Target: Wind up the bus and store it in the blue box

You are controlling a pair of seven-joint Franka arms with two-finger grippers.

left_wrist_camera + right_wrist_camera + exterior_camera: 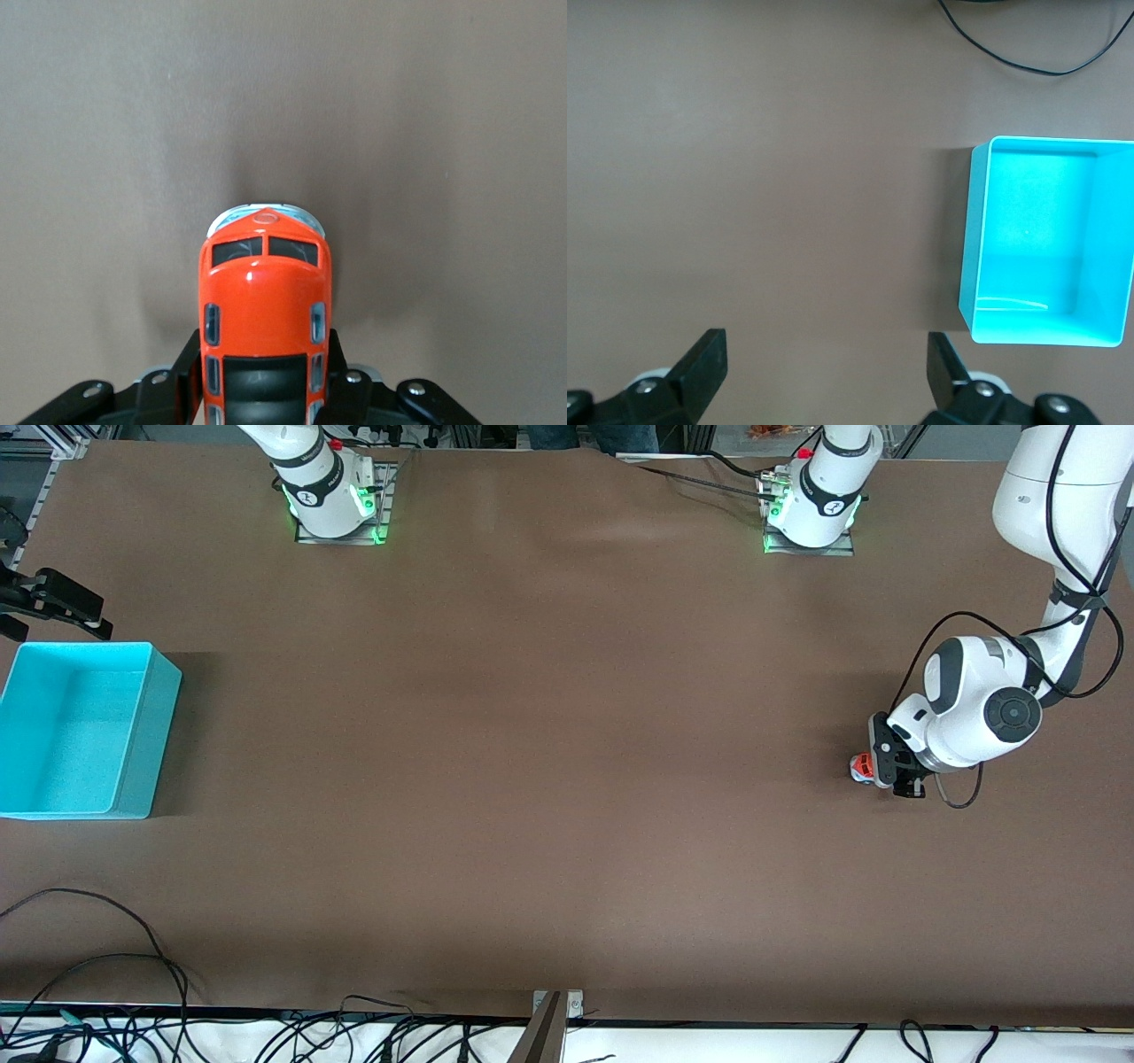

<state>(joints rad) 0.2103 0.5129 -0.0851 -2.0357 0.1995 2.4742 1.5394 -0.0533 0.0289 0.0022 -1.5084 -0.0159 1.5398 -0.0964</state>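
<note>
bus point(264, 314) sits on the table point(549, 779) at the left arm's end, clamped at its sides between the fingers of the left gripper point(889, 766). right gripper point(824, 376) hangs spread wide above the table beside the blue box point(142, 726), which stands open-topped at the right arm's end.

Bus point(861, 767) and blue box point(80, 731) (well apart)

Brown counter point(549, 779), covered with plain cloth. At the right arm's end, the blue box point(142, 735), open top. At the left arm's end, the bus point(859, 766).
</note>
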